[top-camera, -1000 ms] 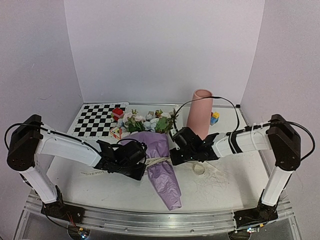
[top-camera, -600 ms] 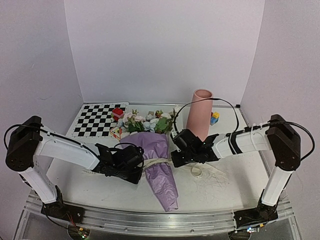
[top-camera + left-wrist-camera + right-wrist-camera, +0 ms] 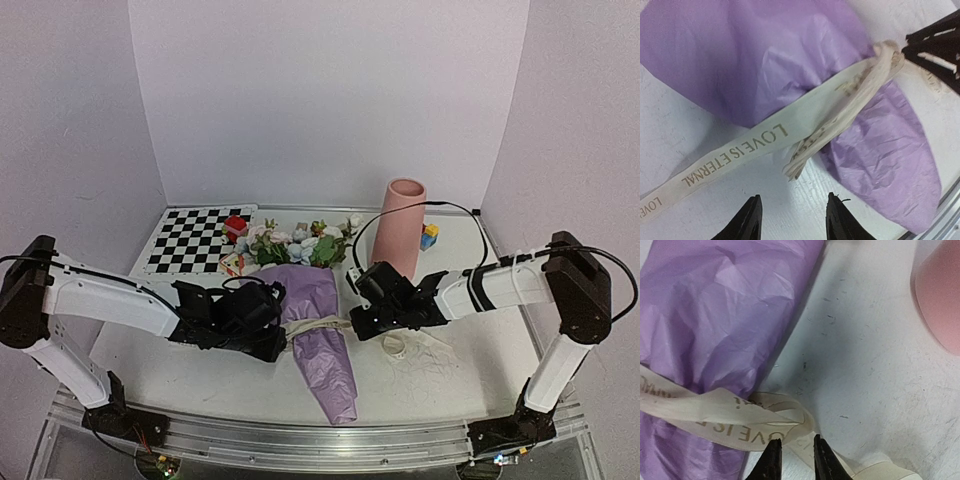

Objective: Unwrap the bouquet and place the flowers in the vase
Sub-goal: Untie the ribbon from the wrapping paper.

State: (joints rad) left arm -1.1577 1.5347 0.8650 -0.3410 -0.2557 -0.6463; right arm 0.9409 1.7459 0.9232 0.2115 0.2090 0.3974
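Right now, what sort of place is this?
Probably a robotics lab test cell: plain walls box in a white table, a checkerboard mat lies on it, an aluminium rail fronts it.

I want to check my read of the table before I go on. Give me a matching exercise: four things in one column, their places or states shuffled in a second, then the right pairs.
Things:
1. bouquet
2. vase
3. ribbon
4. checkerboard

Places or states:
A. standing upright, back right
B. lying flat, back left
C. lying on its side, mid-table, blooms toward the back
D. tied round the bouquet's waist

Pairs: 1-C, 2-A, 3-D, 4-B
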